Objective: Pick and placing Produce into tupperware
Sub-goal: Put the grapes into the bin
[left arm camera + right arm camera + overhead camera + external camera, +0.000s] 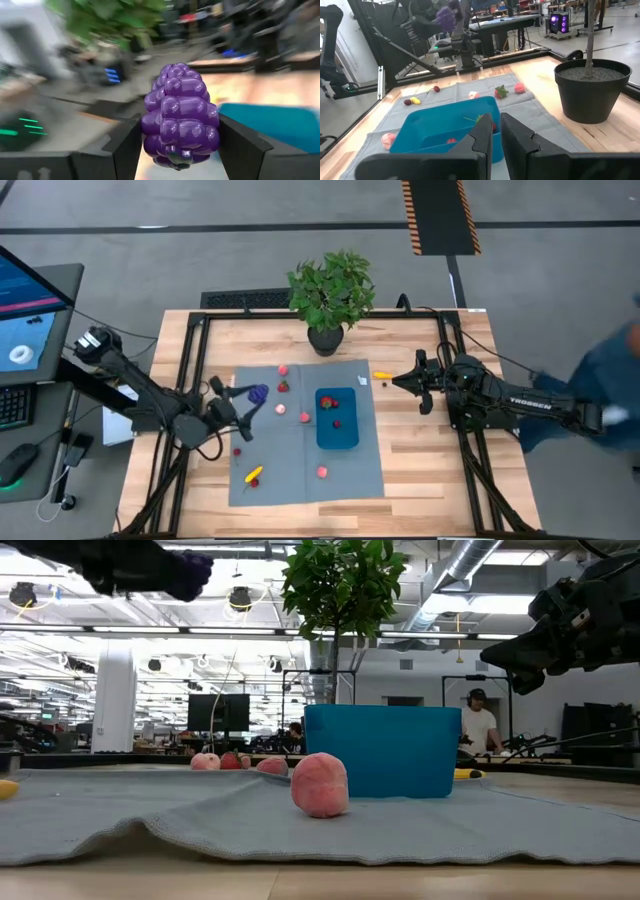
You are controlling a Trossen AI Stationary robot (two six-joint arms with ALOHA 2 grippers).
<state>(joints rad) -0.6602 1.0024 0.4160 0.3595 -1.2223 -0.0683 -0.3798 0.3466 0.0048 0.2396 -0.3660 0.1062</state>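
Observation:
My left gripper (254,396) hangs above the far left part of the grey-blue mat (300,480), shut on a purple grape cluster (260,392) (180,112). In the low view this gripper (150,565) and the cluster (192,562) show high at the left. The blue tupperware (337,420) (382,750) stands on the mat's right half with three red pieces (329,402) inside. Pink pieces (305,417) (320,784), a strawberry (284,387), a cherry (238,451) and a yellow piece (254,475) lie on the mat. My right gripper (397,383) (496,131) waits shut, right of the mat. My left gripper pinches the grape cluster between its two fingers, one on each of its sides (149,125), at its lower half. The fingers (125,147) come level from the table's left side. The cluster stands upright in the hold, its narrow end up, lifted clear of the mat.
A potted plant (330,295) stands at the table's far edge behind the mat. Another yellow piece (383,375) lies on the bare wood right of the mat. A person's blue sleeve (610,375) shows beyond the right edge. A monitor (30,310) stands off the left side.

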